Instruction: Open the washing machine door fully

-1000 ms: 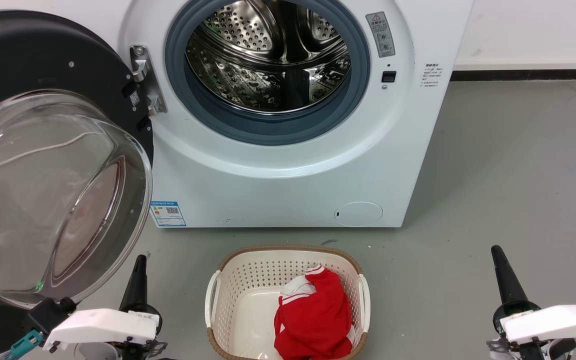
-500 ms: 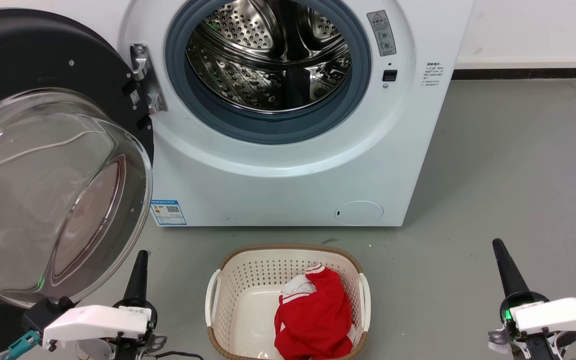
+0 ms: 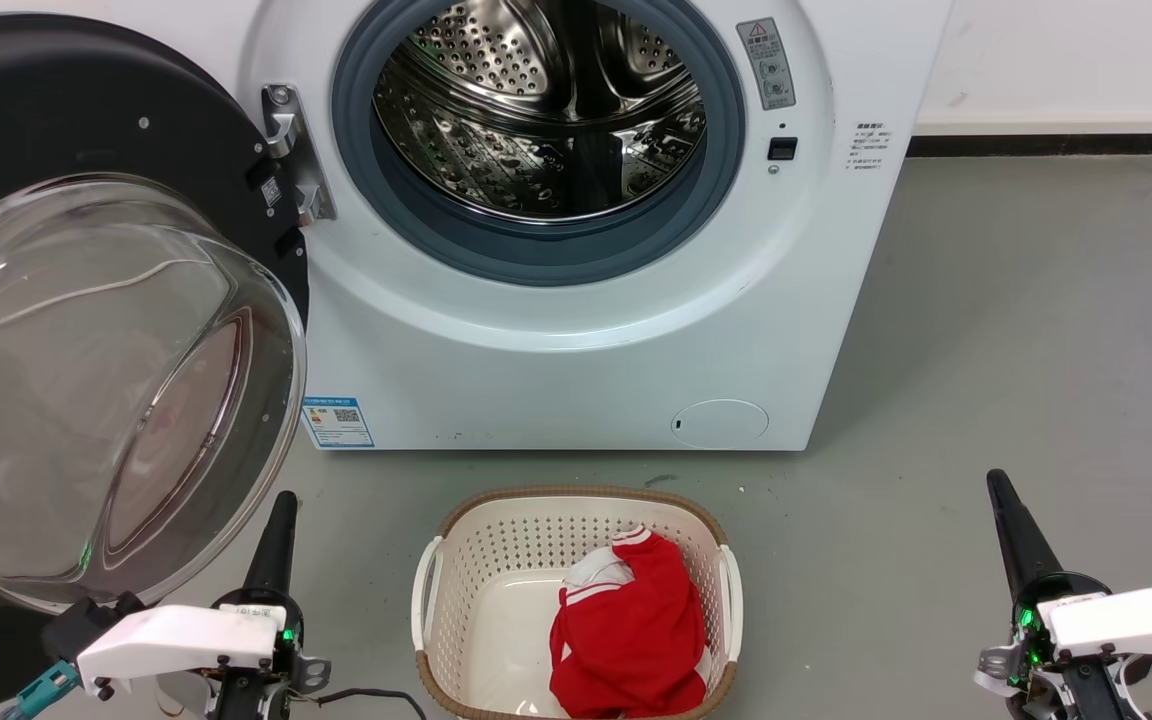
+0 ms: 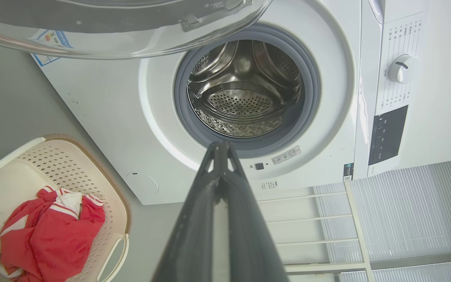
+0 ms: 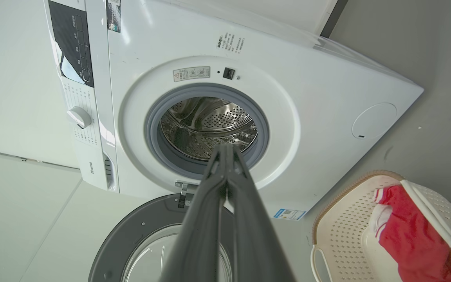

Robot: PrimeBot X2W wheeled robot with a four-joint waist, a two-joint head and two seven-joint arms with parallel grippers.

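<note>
The washing machine door, round and black with a bulging clear glass bowl, hangs swung wide to the left on its metal hinge. The steel drum of the white washer stands exposed. Low at the left, my left gripper is shut and empty, its tips just below the glass bowl's rim without touching it. My right gripper is shut and empty at the lower right, far from the door. The door rim crosses the top of the left wrist view, above the shut left gripper. The right wrist view shows the door beneath the shut right gripper.
A cream laundry basket with a red and white garment sits on the grey floor in front of the washer, between my arms. A white wall with a dark skirting strip runs behind at the right.
Both grippers have crept slightly up the picture, and the whole view has shifted a little. The door stands as it did.
</note>
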